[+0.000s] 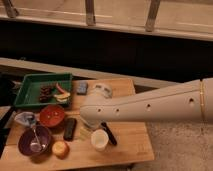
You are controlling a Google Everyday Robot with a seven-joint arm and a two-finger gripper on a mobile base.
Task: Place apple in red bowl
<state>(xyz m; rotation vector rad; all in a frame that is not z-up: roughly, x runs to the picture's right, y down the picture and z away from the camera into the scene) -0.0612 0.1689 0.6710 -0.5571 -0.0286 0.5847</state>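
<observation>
The apple (pixel 60 148), small and yellow-orange, lies near the table's front left edge, right of the purple bowl. The red bowl (pixel 52 115) stands behind it, in front of the green tray, and looks empty. My white arm reaches in from the right across the middle of the table. My gripper (pixel 87 129) hangs at the arm's left end, well above the table between a black block and the white cup. It is right of the red bowl and up and to the right of the apple. It is mostly hidden by the arm.
A purple bowl with a spoon (pixel 35 141) stands at the front left. A green tray (pixel 42 90) with food is at the back left. Also on the wooden table (pixel 127 145) are a white cup (pixel 99 140), a black block (pixel 70 128), a dark pen-like object (pixel 108 134), a blue-grey item (pixel 82 88) and a crumpled wrapper (pixel 24 119).
</observation>
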